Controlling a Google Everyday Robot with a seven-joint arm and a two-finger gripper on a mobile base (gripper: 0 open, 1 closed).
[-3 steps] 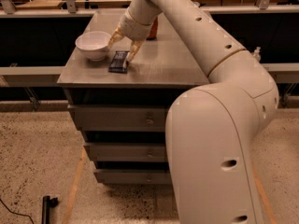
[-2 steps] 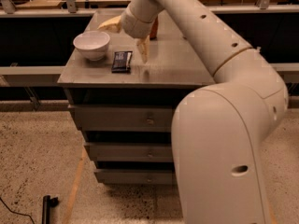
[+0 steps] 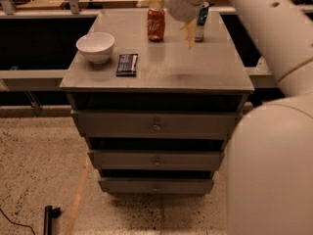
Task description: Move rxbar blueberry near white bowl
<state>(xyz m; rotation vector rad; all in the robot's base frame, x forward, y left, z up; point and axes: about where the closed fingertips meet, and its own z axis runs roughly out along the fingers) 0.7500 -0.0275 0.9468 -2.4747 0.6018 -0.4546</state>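
The rxbar blueberry (image 3: pixel 127 64), a flat dark navy bar, lies on the cabinet top just right of the white bowl (image 3: pixel 95 46), a small gap between them. My gripper (image 3: pixel 168 16) is raised above the back of the top, right of the bar and well clear of it. Its pale fingers (image 3: pixel 189 33) are spread apart and hold nothing. One finger reaches over the red soda can.
A red soda can (image 3: pixel 156 25) and a slim silver-blue can (image 3: pixel 200 21) stand at the back of the grey cabinet top (image 3: pixel 195 72). Drawers sit below. My white arm fills the right side. A black object (image 3: pixel 48 217) lies on the floor at the lower left.
My gripper has let go of the bar beside the bowl, then lifted and moved right and back above the cans. The bar stays flat on the top.
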